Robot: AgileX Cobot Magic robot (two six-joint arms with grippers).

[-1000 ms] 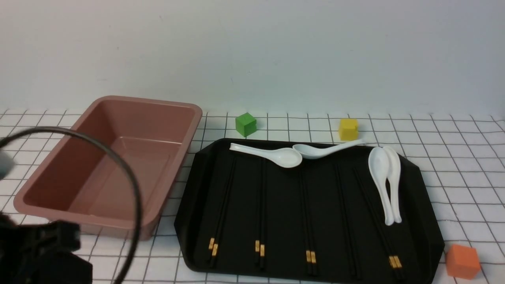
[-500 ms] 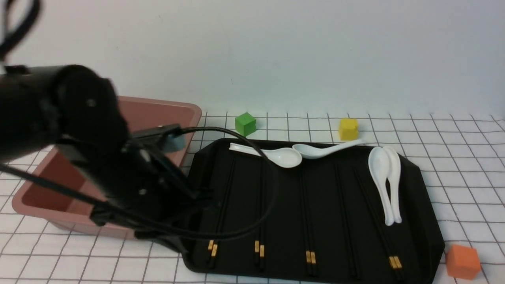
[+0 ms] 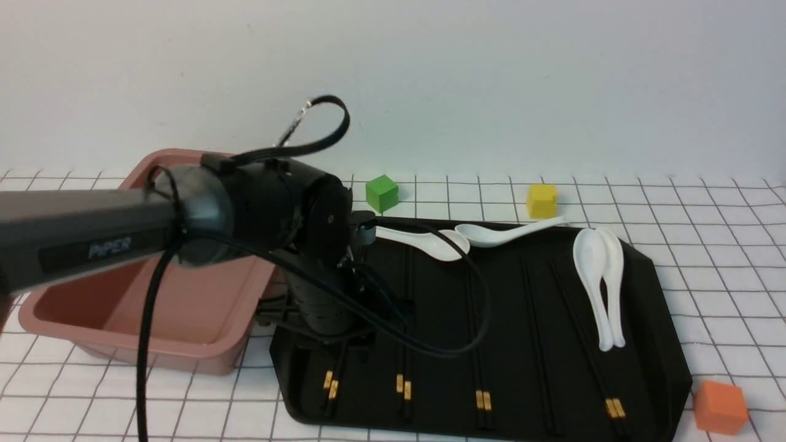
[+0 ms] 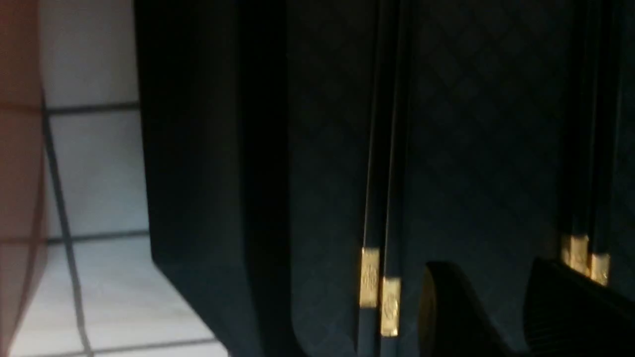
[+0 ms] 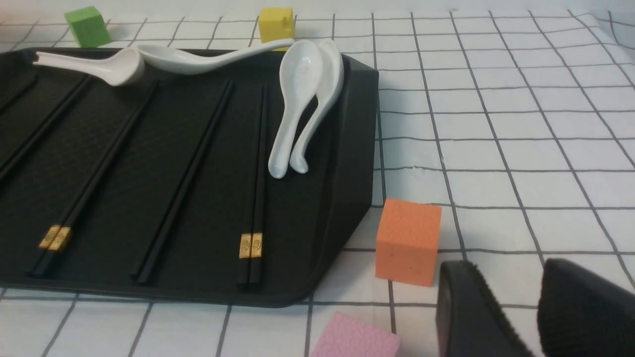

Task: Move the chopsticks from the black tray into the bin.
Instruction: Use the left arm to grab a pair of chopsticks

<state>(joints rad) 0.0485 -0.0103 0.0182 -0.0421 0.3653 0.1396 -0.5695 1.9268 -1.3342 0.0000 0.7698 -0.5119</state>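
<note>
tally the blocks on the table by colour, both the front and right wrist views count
green block: 1
yellow block: 1
orange block: 1
pink block, partly cut off by the picture's edge: 1
total: 4

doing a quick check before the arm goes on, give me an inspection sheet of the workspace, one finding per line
surface: white with dark grid lines
chopsticks: five pairs in the black tray
bin: left of the tray, partly hidden by the left arm
clutter: four white spoons at the tray; green, yellow, orange and pink blocks outside it
left gripper: open over the tray, holding nothing
right gripper: open, empty
cables: black loop hanging over the tray
surroundings: plain pale wall behind
</note>
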